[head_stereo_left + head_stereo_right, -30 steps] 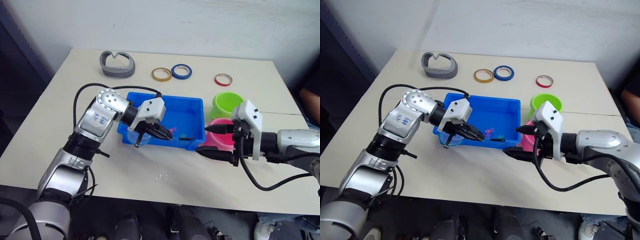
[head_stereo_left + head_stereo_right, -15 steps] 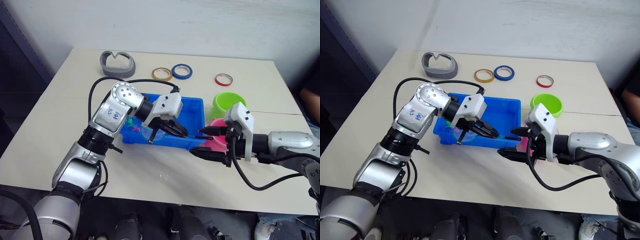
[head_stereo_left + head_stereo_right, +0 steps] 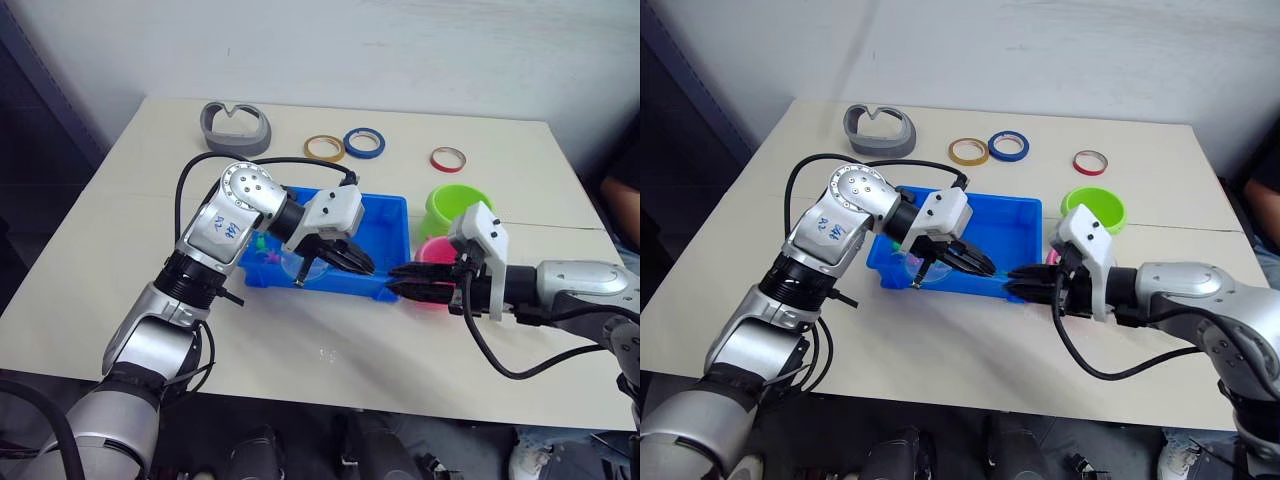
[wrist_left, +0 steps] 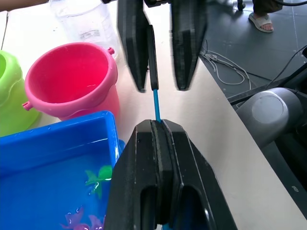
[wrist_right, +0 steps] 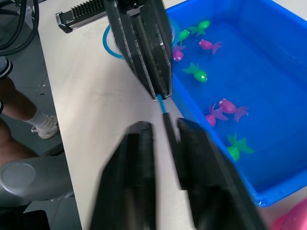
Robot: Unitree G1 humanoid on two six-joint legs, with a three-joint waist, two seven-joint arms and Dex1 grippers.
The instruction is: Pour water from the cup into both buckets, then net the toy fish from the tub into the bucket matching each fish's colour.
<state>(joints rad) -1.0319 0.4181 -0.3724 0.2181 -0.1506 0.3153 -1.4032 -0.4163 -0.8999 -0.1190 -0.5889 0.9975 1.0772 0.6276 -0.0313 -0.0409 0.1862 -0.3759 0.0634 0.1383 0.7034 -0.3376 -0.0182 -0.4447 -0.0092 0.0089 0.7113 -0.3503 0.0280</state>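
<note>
Since half a second ago the right tool [image 3: 408, 283] has narrowed its two black fingers around the free end of the net handle; before, they stood wide apart. The left arm is almost where it was.

The net [image 5: 162, 103] has a thin handle, black at the right tool's end and light blue toward the left tool [image 3: 352, 262], and it lies between the two tools over the near rim of the tub [image 3: 385, 212]. The left tool is clamped on the handle. In the left wrist view the right tool's fingers [image 4: 132, 45] stand on both sides of the black handle end with small gaps, so I judge they are narrow but not yet pressing. The light-blue hoop is beside the left tool, at the near wall of the tub.

Inside the tub, just beyond both tools, several toy fish [image 5: 199, 73] lie in the water, green ones and pink ones. The pink bucket [image 4: 74, 76] stands just behind the right tool, touching the tub's end, with the green bucket [image 3: 455, 207] behind it. The clear cup [image 4: 81, 21] stands on the tabletop [image 3: 130, 220] near the pink bucket.

It seems the net is passing from left tool to right. No fish shows in the pink bucket, so netting and sorting are still to do. Whether water was poured I cannot tell.
</note>
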